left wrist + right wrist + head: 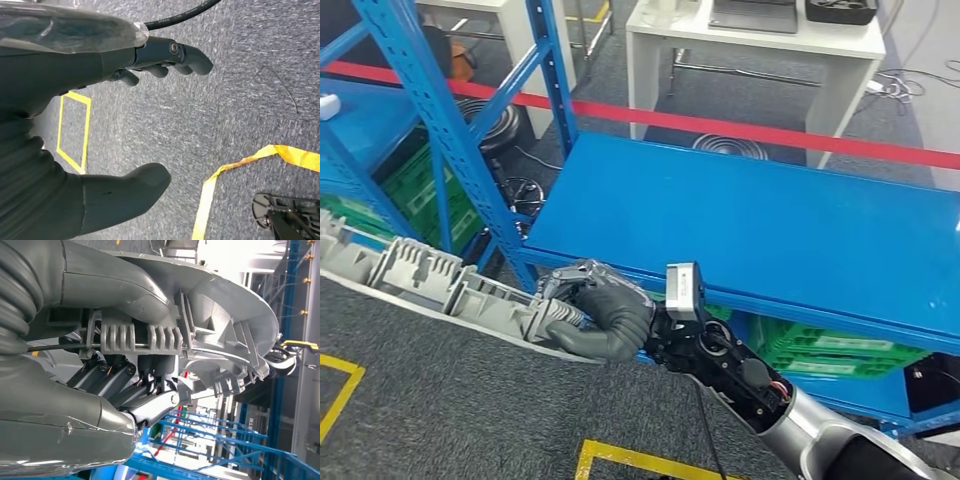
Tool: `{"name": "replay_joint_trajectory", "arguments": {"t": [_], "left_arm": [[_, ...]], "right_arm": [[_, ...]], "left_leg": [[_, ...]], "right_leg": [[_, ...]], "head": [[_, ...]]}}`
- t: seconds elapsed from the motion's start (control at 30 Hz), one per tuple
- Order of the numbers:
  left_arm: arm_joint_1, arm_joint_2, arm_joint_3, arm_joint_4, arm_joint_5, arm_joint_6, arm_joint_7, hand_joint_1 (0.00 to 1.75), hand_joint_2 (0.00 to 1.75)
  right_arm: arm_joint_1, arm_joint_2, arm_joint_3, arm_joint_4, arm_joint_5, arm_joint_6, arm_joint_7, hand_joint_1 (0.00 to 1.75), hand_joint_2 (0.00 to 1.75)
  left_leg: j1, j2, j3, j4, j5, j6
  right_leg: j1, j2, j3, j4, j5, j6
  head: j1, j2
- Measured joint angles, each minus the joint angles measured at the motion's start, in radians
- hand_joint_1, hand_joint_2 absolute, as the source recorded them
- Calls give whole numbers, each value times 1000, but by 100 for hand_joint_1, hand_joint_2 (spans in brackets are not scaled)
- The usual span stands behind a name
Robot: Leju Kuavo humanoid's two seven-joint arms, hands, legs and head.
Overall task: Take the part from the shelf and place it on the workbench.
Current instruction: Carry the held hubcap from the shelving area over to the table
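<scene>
One robot hand (603,315) gripping long grey part (418,275), beside blue shelf (773,225)

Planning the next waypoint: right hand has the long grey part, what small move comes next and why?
Probably swing it away from the blue shelf board. The right hand grips one end of the long grey ribbed plastic part, which hangs out over the grey carpet, resting on nothing.

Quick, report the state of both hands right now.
Left hand: open, holding nothing, fingers apart above the floor.
Right hand: closed on the long grey part.
</scene>
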Motion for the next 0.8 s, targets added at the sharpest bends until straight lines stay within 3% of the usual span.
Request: {"name": "replay_joint_trajectory", "arguments": {"t": [0.07, 0.13, 0.2, 0.27, 0.33, 0.37, 0.4, 0.43, 0.5, 0.57, 0.63, 0.7, 0.73, 0.8], "left_arm": [[-1, -1, 0, 0, 0, 0, -1, 0, 175], [0, -1, 1, 0, 0, 0, -1, 0, 175], [0, -2, 2, 0, 0, 0, -1, 0, 175], [-1, -2, 4, 0, 0, 0, -1, 0, 175], [-2, -2, 6, 0, 1, 0, -2, 0, 175], [-1, -2, 7, 0, 2, 0, -3, 0, 175], [1, -3, 8, 0, 2, 0, -5, 0, 175], [2, -3, 10, 0, 3, 1, -6, 0, 175], [3, -3, 15, 0, 5, 2, -7, 0, 175], [2, -1, 18, 0, 6, 5, -7, 0, 175], [2, 0, 21, 0, 6, 8, -7, 0, 175], [3, -1, 23, 0, 8, 10, -7, 0, 175], [3, -1, 23, 0, 8, 10, -6, 0, 175], [4, -2, 24, 0, 10, 10, -4, 0, 175]], "right_arm": [[-1, 0, 0, 0, 0, -1, 1, 175, 175], [-2, 0, 0, 0, 0, -3, 4, 175, 175], [-3, 1, 0, 0, 0, -4, 8, 175, 175], [-4, 2, 0, 0, 0, -4, 11, 175, 175], [-3, 3, 0, 1, 0, -2, 12, 175, 175], [-3, 3, 0, 2, 0, 0, 12, 175, 175], [-3, 3, 0, 3, 0, 3, 11, 175, 175], [-4, 3, 1, 4, -1, 6, 11, 175, 175], [-6, 5, 1, 5, -3, 11, 11, 175, 175], [-9, 8, 1, 6, -4, 15, 10, 175, 175], [-13, 10, 2, 7, -5, 18, 10, 175, 175], [-17, 13, 3, 9, -5, 21, 10, 175, 175], [-19, 14, 4, 10, -6, 22, 10, 175, 175], [-22, 14, 5, 12, -8, 25, 8, 175, 175]], "left_leg": [[-2, -10, -3, 6, -2, -10], [-1, -17, -6, 6, 0, -20], [2, -7, -14, 23, -12, -30], [4, 16, -58, 117, -63, -40], [5, 29, -131, 262, -125, -47], [5, 31, -156, 309, -138, -48], [5, 32, -162, 316, -131, -47], [5, 33, -144, 279, -105, -44], [2, 49, -70, 128, -39, -33], [-6, 64, -18, 23, -5, -22], [-12, 57, -12, 5, -2, -14], [-8, 44, -7, -4, 3, -5], [-5, 40, -4, -9, 5, 0], [-2, 32, -1, -13, 7, 5]], "right_leg": [[-1, 14, 41, -88, 28, -7], [2, 13, 43, -96, 29, -20], [2, 4, 43, -100, 33, -33], [-1, -6, 44, -103, 36, -42], [1, -17, 44, -103, 34, -46], [2, -22, 44, -103, 34, -46], [3, -27, 44, -103, 33, -47], [3, -31, 45, -103, 32, -46], [5, -39, 47, -103, 30, -43], [9, -45, 49, -102, 27, -37], [11, -51, 51, -105, 24, -28], [9, -49, 52, -98, 13, -17], [9, -42, 43, -72, -5, -13], [8, -23, -12, 50, -71, -9]], "head": [[1, 0], [-4, 0], [-10, 0], [-21, 0], [-29, 0], [-31, 0], [-31, 0], [-32, 0], [-33, 0], [-32, 0], [-31, 0], [-29, 0], [-27, 0], [-18, 0]]}}
